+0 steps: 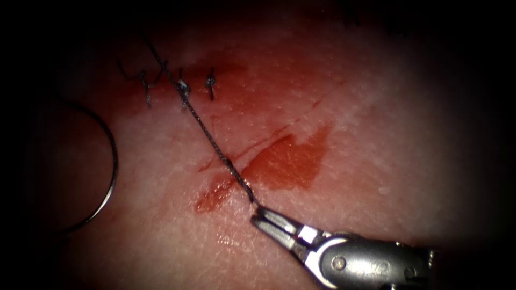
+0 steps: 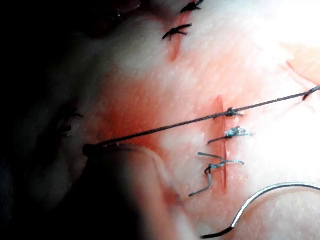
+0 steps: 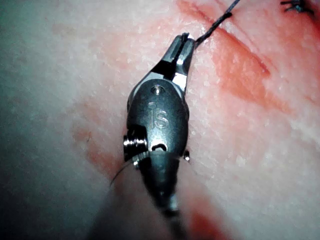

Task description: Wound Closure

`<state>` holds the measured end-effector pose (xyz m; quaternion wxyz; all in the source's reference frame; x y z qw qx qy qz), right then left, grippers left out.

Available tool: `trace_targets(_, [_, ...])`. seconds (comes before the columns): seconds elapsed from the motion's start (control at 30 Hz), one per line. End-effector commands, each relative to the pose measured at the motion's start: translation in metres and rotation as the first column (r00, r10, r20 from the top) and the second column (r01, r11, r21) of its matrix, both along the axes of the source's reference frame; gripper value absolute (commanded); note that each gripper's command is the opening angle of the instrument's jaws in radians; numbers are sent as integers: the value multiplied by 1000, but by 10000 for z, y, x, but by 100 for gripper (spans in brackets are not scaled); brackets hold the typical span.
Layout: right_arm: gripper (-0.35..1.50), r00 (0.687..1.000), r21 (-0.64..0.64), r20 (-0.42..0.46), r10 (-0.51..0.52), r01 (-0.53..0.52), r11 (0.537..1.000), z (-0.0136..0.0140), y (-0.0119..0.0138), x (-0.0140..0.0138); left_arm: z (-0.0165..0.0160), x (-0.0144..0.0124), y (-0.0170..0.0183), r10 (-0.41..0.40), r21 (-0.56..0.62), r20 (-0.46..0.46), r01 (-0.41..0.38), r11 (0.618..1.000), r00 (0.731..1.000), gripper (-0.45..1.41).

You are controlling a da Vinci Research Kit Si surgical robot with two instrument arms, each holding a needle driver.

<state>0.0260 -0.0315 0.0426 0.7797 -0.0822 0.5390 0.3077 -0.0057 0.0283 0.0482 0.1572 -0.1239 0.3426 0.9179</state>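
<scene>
Gripping taut thread [image 1: 215, 145], right tool [image 1: 259, 215] pinched closed, needle [image 1: 107, 177] lying free on tissue [image 1: 376, 134] at left

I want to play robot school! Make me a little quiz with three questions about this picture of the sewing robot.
1. True or false: the right gripper is shut on the thread.
2. Where is the needle? A) in the right gripper B) lying loose on the tissue, left of the stitches C) stuck through the cut
3. Fill in: the thread runs taut from the right gripper up to a ____ on the cut.

Key: 1 true. 2 B; no gripper holds it and it is not in the tissue. 3 stitch (knot).
</scene>
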Motion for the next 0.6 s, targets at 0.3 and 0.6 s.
trace_targets(0.3, [10, 993, 24, -116, -38, 41, 999, -1, 11, 24, -8, -29, -37, 35, 27, 32, -36, 999, 999, -45])
trace_targets(0.6, [111, 992, -23, -104, -72, 70, 997, -5, 32, 21, -53, -66, -118, 78, 93, 102, -87, 992, 992, -45])
